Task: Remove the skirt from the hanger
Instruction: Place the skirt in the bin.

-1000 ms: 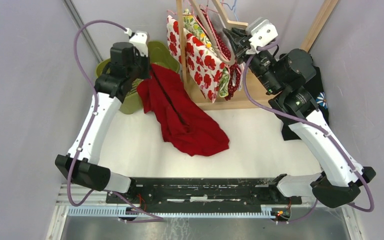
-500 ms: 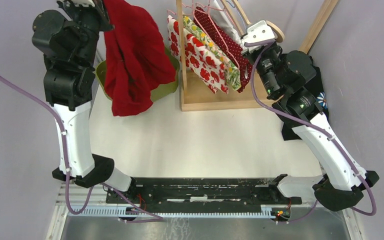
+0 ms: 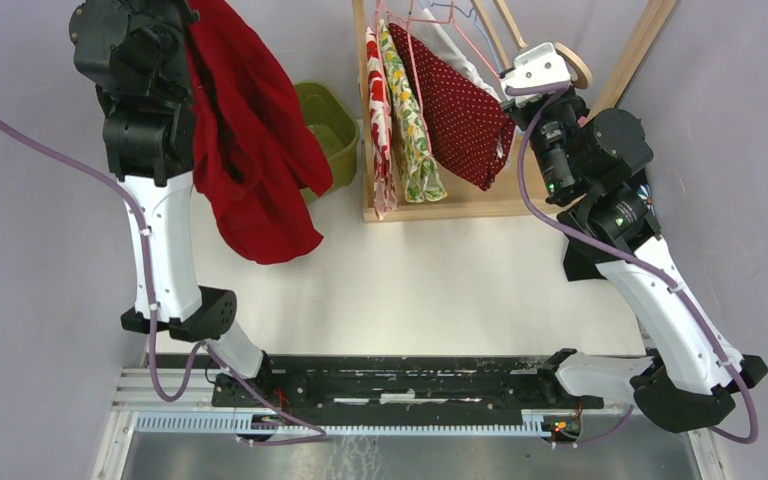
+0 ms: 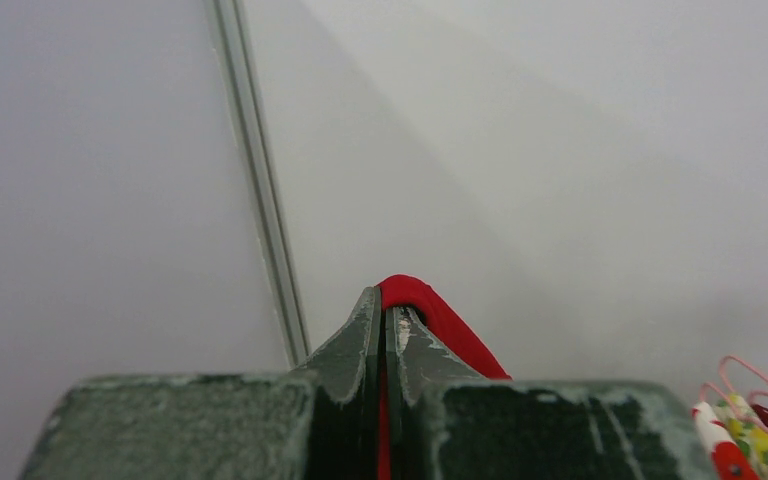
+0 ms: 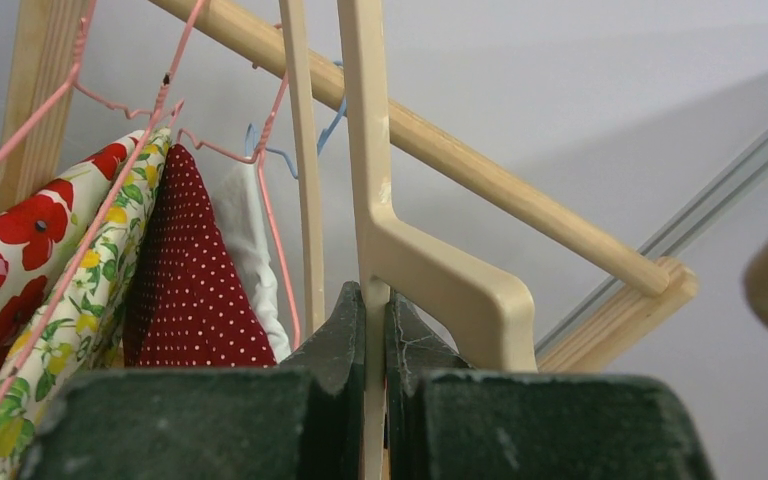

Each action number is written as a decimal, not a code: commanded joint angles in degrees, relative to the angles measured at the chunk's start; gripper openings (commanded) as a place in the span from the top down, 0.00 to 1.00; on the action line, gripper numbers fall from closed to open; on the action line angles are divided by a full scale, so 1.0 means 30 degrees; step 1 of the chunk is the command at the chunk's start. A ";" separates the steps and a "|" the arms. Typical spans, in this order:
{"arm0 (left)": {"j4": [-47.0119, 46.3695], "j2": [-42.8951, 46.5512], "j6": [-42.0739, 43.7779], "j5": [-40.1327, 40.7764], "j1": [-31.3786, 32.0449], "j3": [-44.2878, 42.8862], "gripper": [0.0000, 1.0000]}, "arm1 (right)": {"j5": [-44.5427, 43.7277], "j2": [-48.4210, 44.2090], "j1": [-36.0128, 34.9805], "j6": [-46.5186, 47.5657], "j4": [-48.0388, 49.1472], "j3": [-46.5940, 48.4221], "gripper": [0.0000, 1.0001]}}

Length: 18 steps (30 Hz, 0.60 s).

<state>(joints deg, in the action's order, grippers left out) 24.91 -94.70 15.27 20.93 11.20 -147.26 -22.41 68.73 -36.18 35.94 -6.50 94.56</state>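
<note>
Top external view: on the left, the left arm stands raised high, and the red skirt (image 3: 260,160) hangs from its upper end, draped down partly in front of a green tub (image 3: 340,125). The left wrist view shows the left gripper (image 4: 382,300) clamped on a fold of the skirt, jaws almost together. To the right stands a wooden rack (image 3: 450,208) with floral clothes (image 3: 405,120) and a dark red dotted garment (image 3: 460,115) hanging from its rail. Further right, the right gripper (image 5: 375,300) is pinched tight on the cream hanger (image 5: 440,285) up by the rail; the skirt is off it and well apart. A black cloth (image 3: 578,264) lies beside the right arm.
</note>
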 commanded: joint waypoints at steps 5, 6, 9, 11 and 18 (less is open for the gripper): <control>-0.5431 -0.0948 -0.3249 -0.2194 -0.4617 -0.1123 0.97 | -0.0443 -0.0224 0.0742 0.0082 0.1465 -0.0667 0.99; -0.5962 -0.1078 -0.3837 -0.2434 -0.5064 -0.1149 0.97 | -0.0425 -0.0145 0.0839 0.0041 0.1538 -0.0697 0.99; -0.8056 -0.1500 -0.6300 -0.3463 -0.6337 -0.1334 0.97 | -0.0331 0.0062 0.1182 -0.0231 0.1677 -0.0719 0.99; -0.9555 -0.1658 -0.8092 -0.4151 -0.7092 -0.1407 0.97 | -0.0270 0.0247 0.1491 -0.0488 0.1779 -0.0770 0.99; -1.5048 -0.2744 -1.2019 -0.4882 -0.7521 -0.1040 0.97 | -0.0009 0.0600 0.2542 -0.1595 0.1951 -0.1174 0.99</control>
<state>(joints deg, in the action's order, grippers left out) -0.56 -102.35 -9.43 9.67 -11.20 -147.65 -22.37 70.30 -30.35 33.21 -4.91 91.37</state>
